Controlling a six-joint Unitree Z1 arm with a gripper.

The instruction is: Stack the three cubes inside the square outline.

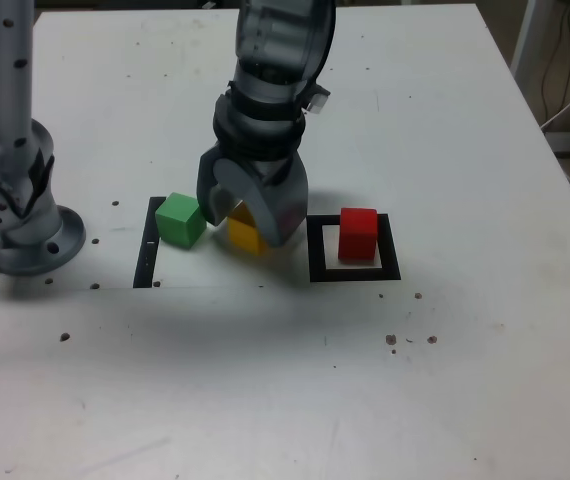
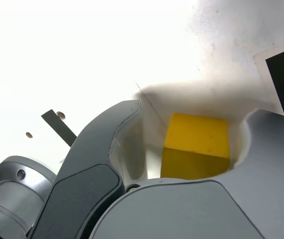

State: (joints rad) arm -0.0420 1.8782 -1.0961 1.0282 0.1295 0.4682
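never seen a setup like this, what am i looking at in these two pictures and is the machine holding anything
This is a single robot arm with a gripper at its end, working over a pale table. The exterior view comes from a camera off the arm that sees the whole scene; the wrist view comes from a camera on the arm's wrist, looking past the gripper's two jaws.

In the exterior view, a red cube sits within a black square outline. Further left are a green cube, next to a straight black strip, and a yellow cube under the gripper.

The jaws are open around the yellow cube, with a visible gap on one side, so it does not look held.
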